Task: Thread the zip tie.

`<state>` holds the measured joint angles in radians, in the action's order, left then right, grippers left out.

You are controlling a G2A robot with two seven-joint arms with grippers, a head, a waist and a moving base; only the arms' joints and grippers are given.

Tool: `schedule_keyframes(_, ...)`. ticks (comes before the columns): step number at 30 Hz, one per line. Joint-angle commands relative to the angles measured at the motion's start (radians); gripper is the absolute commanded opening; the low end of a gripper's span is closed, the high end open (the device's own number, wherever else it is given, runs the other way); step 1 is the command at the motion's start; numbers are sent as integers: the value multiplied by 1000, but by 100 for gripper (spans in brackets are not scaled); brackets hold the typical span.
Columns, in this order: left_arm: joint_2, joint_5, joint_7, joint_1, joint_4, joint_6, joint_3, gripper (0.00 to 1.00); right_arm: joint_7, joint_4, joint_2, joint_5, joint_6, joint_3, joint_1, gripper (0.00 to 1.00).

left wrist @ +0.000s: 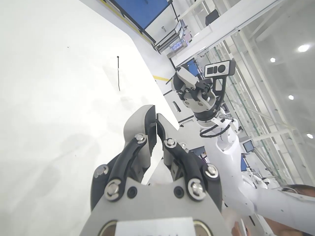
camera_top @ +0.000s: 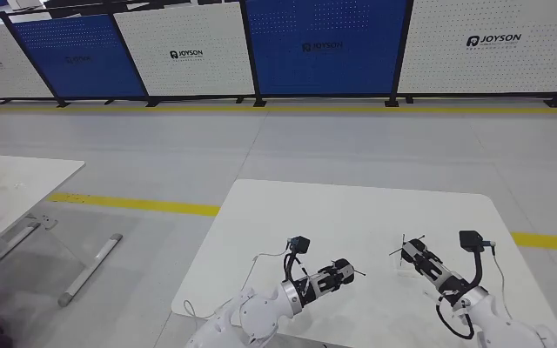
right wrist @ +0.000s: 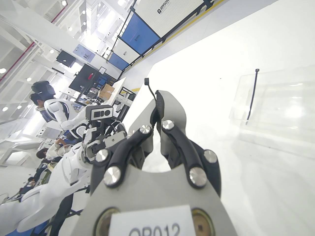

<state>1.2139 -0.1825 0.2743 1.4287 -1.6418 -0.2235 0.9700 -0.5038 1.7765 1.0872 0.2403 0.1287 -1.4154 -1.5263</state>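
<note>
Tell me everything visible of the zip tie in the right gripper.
The zip tie is a thin black strap, plastic by its look, with a small square head at its free end. It is pinched between the shut fingers of the right gripper, with its head end sticking out past the fingertips above the white table.

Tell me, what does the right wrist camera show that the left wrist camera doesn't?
Right wrist view, not the left: the right fingers up close, clamped on a black zip tie whose head sticks out past them, and the clear tray holding the loose zip tie.
Left wrist view, not the right: the left fingers up close, pressed together.
Both: the white table and the loose zip tie lying flat.
</note>
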Motion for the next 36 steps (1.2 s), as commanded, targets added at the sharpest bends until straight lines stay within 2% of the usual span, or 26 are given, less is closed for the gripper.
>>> schedule_keyframes(1,0,0,0,0,0,0,0,0,0,0,0,0,0,0,0,0)
schedule_keyframes(6,0,0,0,0,0,0,0,0,23,12,2,10,9,14,-17,0)
schedule_keyframes(10,0,0,0,0,0,0,0,0,69,20,6,1,63,31,-61,0)
schedule_keyframes(14,0,0,0,0,0,0,0,0,192,22,15,4,97,64,-115,0)
schedule_keyframes(18,0,0,0,0,0,0,0,0,294,34,23,36,105,91,-158,0)
schedule_keyframes(29,0,0,0,0,0,0,0,0,305,36,24,36,102,90,-161,0)
schedule_keyframes(30,0,0,0,0,0,0,0,0,318,36,25,30,109,93,-164,0)
schedule_keyframes(34,0,0,0,0,0,0,0,0,416,10,29,7,211,76,-200,0)
schedule_keyframes(36,0,0,0,0,0,0,0,0,429,18,30,3,211,77,-218,0)
